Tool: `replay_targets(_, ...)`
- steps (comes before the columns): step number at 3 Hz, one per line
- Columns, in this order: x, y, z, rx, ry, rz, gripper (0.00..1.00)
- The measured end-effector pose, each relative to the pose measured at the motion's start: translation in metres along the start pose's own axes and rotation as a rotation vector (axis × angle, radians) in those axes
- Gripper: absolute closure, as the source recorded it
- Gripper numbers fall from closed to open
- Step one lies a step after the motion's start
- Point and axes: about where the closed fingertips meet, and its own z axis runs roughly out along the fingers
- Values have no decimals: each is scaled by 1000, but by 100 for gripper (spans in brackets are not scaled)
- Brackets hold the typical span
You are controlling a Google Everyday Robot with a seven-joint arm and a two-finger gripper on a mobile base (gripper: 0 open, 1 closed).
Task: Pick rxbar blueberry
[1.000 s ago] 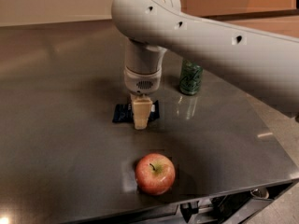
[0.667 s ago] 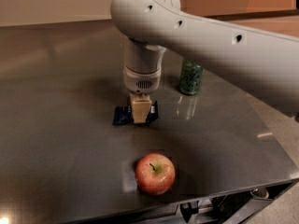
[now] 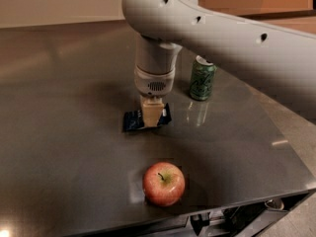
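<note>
**Gripper down on the bar**

The gripper points straight down at the middle of the bench, its cream tip set over the centre of the bar. The bar is tilted on the dark surface, its right end raised. Its navy wrapper shows on both sides of the gripper, more of it to the left. The tip looks to be touching the wrapper. The gripper is shut, and it seems to have hold of the bar.

The grey arm comes in from the upper right and bends down into the wrist above the gripper.

A green can stands upright behind and to the right of the bar, near it but apart. A red apple sits close to the bench's front edge, well apart from the bar.
</note>
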Motion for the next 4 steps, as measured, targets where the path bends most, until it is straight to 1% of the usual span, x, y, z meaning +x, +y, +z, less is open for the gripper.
replay_targets(1, 2, 5, -24, 9, -30, 2, 100)
replay_targets(2, -3, 10, -50, 18, -55, -25, 100)
replay_targets(3, -8, 10, -74, 24, -72, -64, 100)
replay_targets(4, -18, 6, -118, 56, -101, -130, 100)
